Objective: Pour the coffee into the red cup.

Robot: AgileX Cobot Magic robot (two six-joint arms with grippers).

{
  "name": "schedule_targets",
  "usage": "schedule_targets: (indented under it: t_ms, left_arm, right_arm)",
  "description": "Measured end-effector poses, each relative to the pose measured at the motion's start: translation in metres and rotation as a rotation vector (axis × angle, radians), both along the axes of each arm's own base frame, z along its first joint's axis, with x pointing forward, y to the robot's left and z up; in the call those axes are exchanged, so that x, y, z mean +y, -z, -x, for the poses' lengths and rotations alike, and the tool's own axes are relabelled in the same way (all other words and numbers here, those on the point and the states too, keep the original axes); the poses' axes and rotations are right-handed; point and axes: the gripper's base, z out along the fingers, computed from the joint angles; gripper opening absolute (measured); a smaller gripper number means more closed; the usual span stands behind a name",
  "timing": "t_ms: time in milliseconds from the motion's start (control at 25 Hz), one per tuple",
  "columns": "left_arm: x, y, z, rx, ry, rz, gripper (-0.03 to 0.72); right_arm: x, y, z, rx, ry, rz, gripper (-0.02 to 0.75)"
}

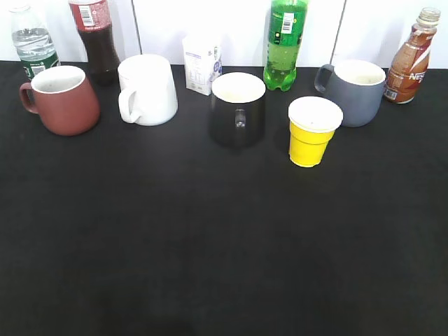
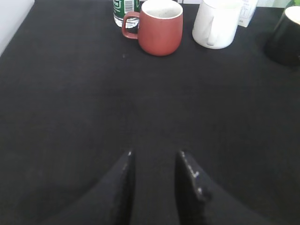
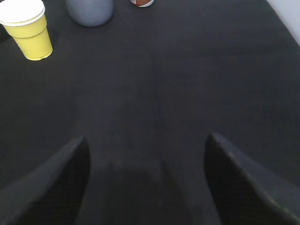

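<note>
1. Coffee bottle (image 1: 409,63): brown, white cap, with white lettering partly readable as "NES". It stands at the far right of the back row, well apart from the red cup (image 1: 61,99).
2. Red cup: far left of the row, upright, handle to the left, white inside.
3. Right of the red cup, in order: white mug (image 1: 146,89), black mug (image 1: 238,108), yellow paper cup (image 1: 311,130), grey mug (image 1: 353,91).
4. Behind the red cup: clear water bottle (image 1: 31,43) with a green label, and a dark cola bottle (image 1: 95,38) with a red label and barcode. Print unreadable.
5. Further right: white carton (image 1: 201,64) with small blue print, and a green soda bottle (image 1: 285,43).
6. Surface: black tablecloth (image 1: 224,245); white wall panels (image 1: 231,21) behind.
7. Left gripper (image 2: 154,157): fingers narrowly parted, holding nothing.
8. Right gripper (image 3: 147,140): fingers spread wide, holding nothing.
</note>
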Motion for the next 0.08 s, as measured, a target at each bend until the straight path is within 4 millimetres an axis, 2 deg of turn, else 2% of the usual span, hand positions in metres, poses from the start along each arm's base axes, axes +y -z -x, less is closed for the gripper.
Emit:
schedule_targets:
  t_ms: [80]
  left_arm:
    - [0.0,0.0,0.0,0.0,0.0,0.0,0.227]
  right_arm:
    - [0.0,0.0,0.0,0.0,0.0,0.0,0.589]
